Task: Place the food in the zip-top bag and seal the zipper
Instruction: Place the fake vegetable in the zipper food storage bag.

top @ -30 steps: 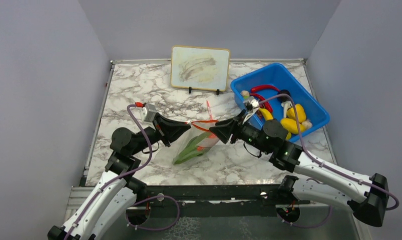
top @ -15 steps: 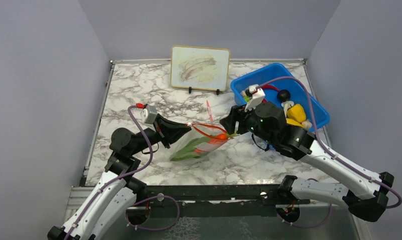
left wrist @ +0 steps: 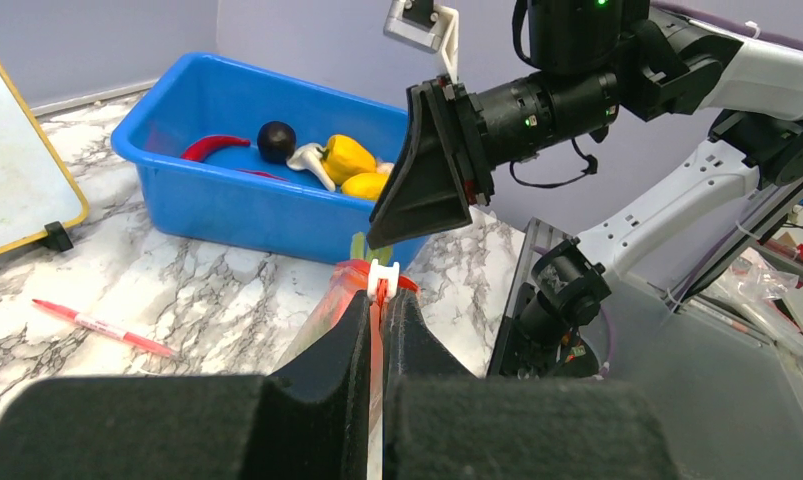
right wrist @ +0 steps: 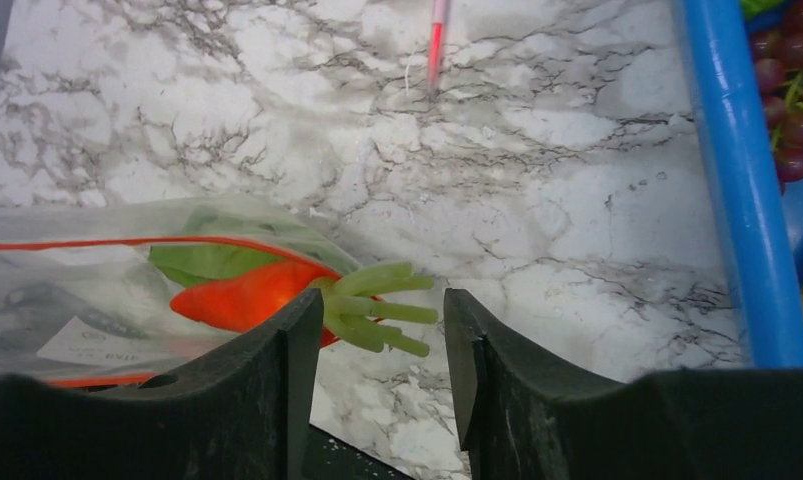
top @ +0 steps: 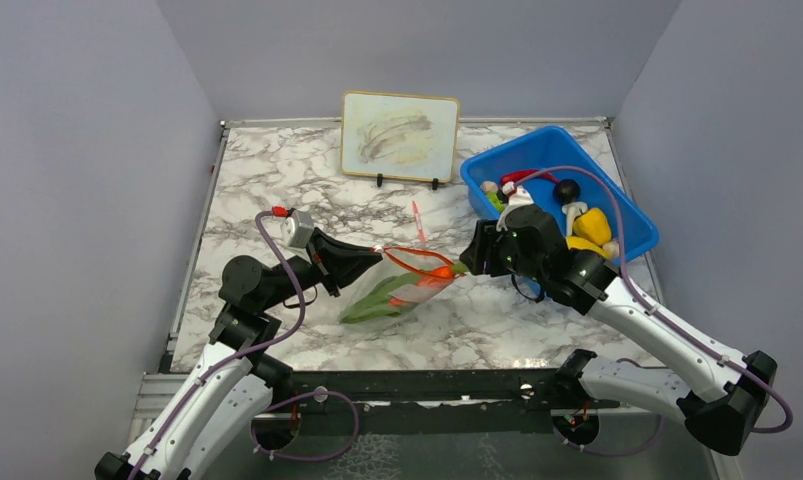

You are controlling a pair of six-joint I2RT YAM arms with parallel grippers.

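One orange carrot [right wrist: 252,297] now lies half inside the zip-top bag [top: 395,295] (greens out toward three o'clock); right end effector [top: 469,262] released it, left end effector [top: 379,253] clenches the zipper [right wrist: 127,243]; more food [top: 589,226] remains.

Clear zip-top bag [top: 402,287] held at its red-orange mouth by the left gripper [top: 376,259], orange carrot [top: 438,272] lodged in the opening, right gripper [top: 470,261] positioned just beside it, blue bin [top: 507,151] set behind.
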